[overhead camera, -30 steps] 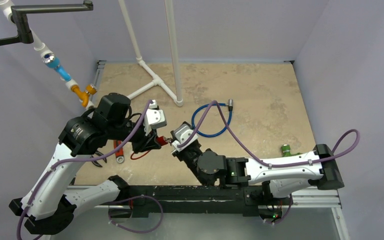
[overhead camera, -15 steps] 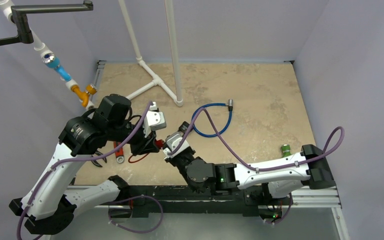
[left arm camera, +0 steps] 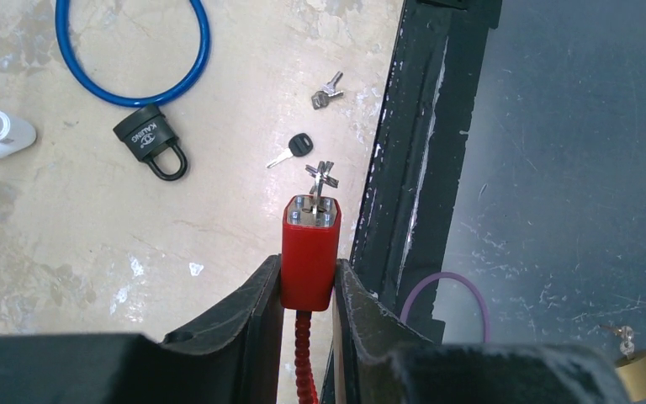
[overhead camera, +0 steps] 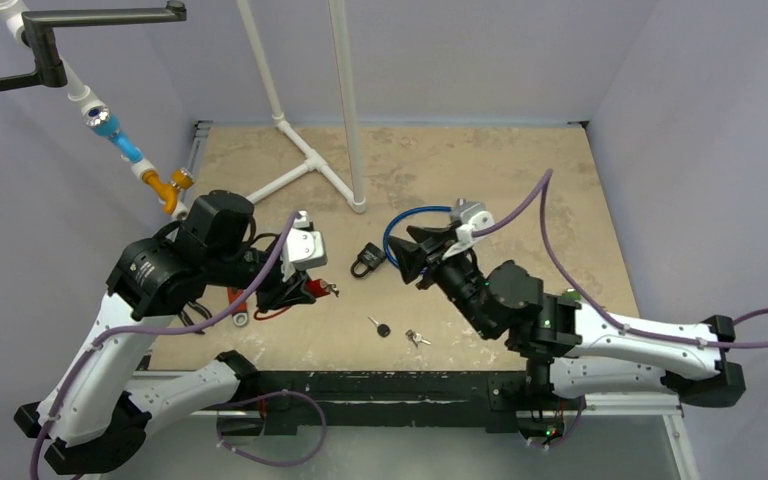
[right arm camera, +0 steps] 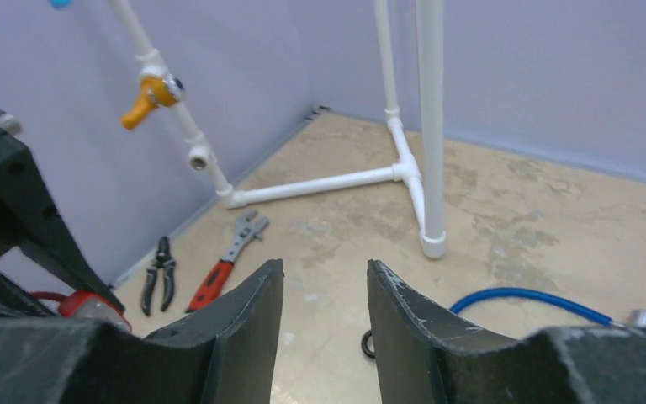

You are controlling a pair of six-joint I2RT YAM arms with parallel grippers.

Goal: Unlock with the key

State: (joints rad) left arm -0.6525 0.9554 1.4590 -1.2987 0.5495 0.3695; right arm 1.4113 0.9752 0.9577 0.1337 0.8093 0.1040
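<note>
The left jaws pinch a red cable lock (left arm camera: 308, 252) above the near edge of the surface (left arm camera: 92, 244), with a key (left arm camera: 322, 177) stuck in its end face. The right jaws stand spread and empty near a blue cable (left arm camera: 204, 46). A black padlock (left arm camera: 148, 145) and a loose black-headed key (left arm camera: 296, 148) lie on the surface.

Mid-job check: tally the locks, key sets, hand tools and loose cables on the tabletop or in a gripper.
Locks: 2 (red lock in the left gripper, black padlock)
Key sets: 3 (bunch in the red lock, black-headed key, silver pair)
Hand tools: 2 (wrench, pliers)
Loose cables: 1 (blue cable)
Total: 8
</note>
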